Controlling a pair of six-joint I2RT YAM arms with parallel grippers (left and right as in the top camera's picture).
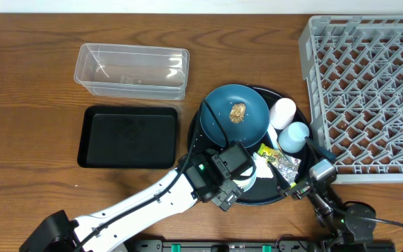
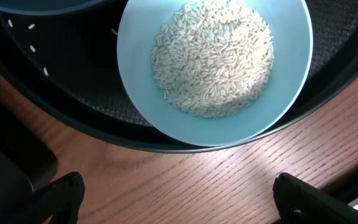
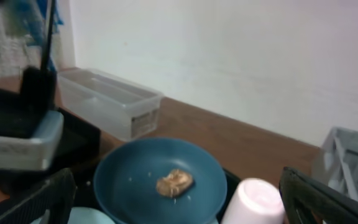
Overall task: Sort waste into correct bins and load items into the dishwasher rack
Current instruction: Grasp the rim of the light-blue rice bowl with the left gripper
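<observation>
**Holdings**
- Left tool (image 2: 178,190): spread wide, pinching nothing. It hangs over the 6 o'clock rim of the round tray (image 1: 196,143), looking down on the bowl.
- Right tool (image 3: 178,190): spread wide and empty, at the tray's 5 o'clock, facing the plate.
- Bowl (image 2: 132,59): sits inside the tray at 6 o'clock, against its rim, and holds a heap of rice (image 2: 213,56). A few grains lie loose on the tray floor beside it.
- Plate (image 1: 222,122): at 12 o'clock on the tray, with the brown lump (image 1: 238,112) at its middle.
- White cup (image 1: 283,112): at 2 o'clock.
- Blue cup (image 1: 294,136): at 3 o'clock, touching the white cup.
- Wrapper (image 1: 268,152) and foil (image 1: 285,166): at 4 o'clock, just beside my right tool.
- Tub (image 1: 131,70): at 10 o'clock on the tabletop (image 1: 33,84).
- Black tray (image 1: 128,136): at 9 o'clock on the tabletop.
- Rack (image 1: 369,91): at 2 o'clock on the tabletop. Nothing from the tray is loaded in it yet.

**Hazards, as I judge them**
- The rice is loose and heaped. A one-sided pinch on the bowl's rim could tip it and scatter grains over the tray and tabletop.
- The bowl leans on the tray's raised rim. A finger coming down there may strike the rim instead of the bowl.
- The route to the bins at 9 to 10 o'clock is long. Any jolt or tilt on the way could shed rice.
- My two tools sit near each other at 5 to 6 o'clock. Moving both at once risks a knock, or a shove to the foil and cups.
</observation>
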